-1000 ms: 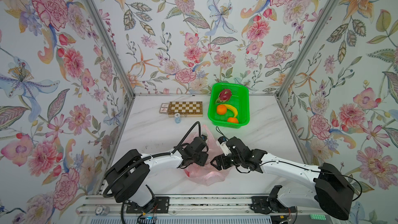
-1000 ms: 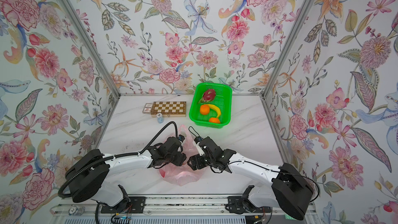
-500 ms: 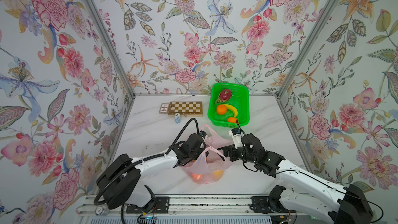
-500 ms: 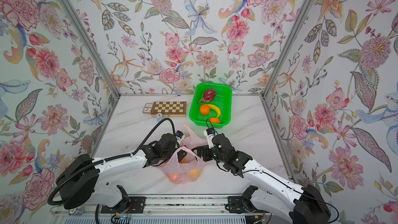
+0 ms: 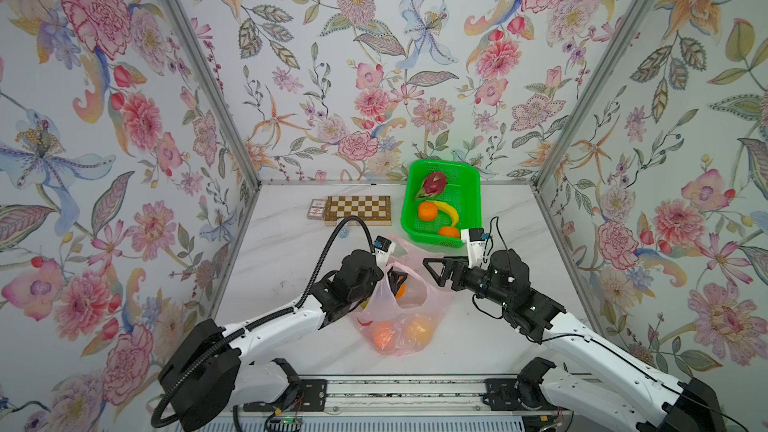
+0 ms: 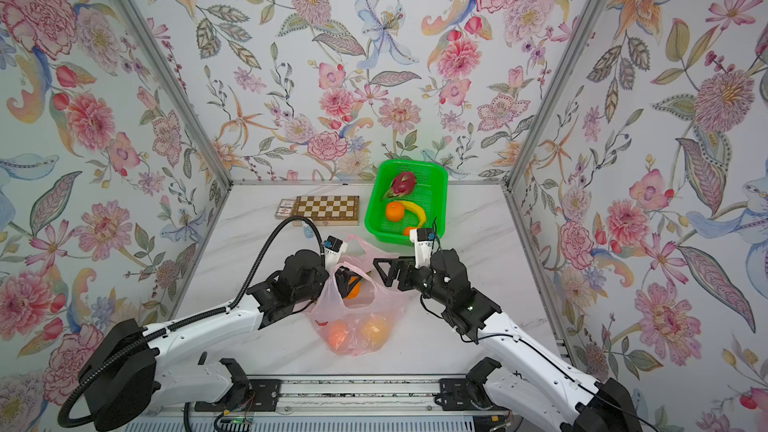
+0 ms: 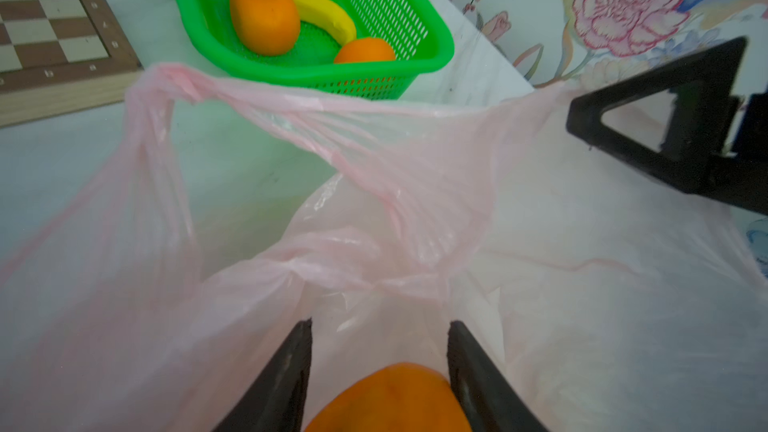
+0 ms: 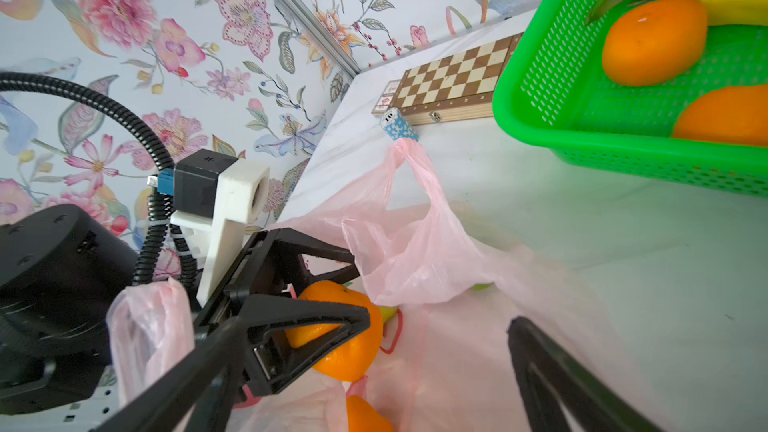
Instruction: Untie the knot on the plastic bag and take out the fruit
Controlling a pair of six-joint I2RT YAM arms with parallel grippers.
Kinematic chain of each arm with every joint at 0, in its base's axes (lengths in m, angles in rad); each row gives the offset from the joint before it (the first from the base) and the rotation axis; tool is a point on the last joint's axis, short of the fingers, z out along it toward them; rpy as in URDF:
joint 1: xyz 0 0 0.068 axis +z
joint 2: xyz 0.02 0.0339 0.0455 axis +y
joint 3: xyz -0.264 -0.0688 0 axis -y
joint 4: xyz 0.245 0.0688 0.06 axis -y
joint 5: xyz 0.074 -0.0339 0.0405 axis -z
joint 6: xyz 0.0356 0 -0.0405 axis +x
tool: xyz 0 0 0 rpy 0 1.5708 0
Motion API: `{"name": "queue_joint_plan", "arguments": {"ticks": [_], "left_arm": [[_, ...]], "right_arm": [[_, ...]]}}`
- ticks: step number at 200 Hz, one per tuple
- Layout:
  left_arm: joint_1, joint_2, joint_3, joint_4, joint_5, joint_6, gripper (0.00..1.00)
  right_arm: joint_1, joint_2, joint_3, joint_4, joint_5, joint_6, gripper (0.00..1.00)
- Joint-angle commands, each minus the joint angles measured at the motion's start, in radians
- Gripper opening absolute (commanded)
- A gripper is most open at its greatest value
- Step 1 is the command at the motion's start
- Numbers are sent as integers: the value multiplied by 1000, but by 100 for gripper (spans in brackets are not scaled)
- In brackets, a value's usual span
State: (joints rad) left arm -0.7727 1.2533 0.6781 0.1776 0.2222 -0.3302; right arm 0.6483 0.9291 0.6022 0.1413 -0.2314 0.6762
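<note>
With your left claw (image 7: 380,324) clenched on an orange (image 7: 390,396) inside the plastic bag (image 5: 415,305) near the bench's (image 5: 291,251) front edge and your right claw (image 5: 433,272) released beside it, lift slowly through the mouth so the film doesn't snag

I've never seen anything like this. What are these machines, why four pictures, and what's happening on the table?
These are two robot arms, each ending in a two-fingered gripper. Two pictures look down from two overhead cameras; the other two come from cameras on the wrists. On the table lie a pink plastic bag, a chessboard and a green basket holding a dragon fruit, a banana and two oranges. The left gripper reaches into the bag's open mouth, shut on an orange. The right gripper is open and empty, beside the bag.
</note>
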Motion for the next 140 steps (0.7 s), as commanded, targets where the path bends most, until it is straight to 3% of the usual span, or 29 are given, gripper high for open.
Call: {"name": "queue_joint_plan", "arguments": {"ticks": [1,74,86,140], "left_arm": [[29,-39,-2,132,60,21,39],[77,-18,119,278,114,-17,37],[93,6,145,306,139,-58,37],[136,123,309,379,246,-281,37]], "right_arm": [[-20,-14,42,68,-37,53,99],[-93,27,118,153,-116,51,99],[-139,43,132,166,-155,13,99],[-165,94,137,316,-216,-230,99]]}}
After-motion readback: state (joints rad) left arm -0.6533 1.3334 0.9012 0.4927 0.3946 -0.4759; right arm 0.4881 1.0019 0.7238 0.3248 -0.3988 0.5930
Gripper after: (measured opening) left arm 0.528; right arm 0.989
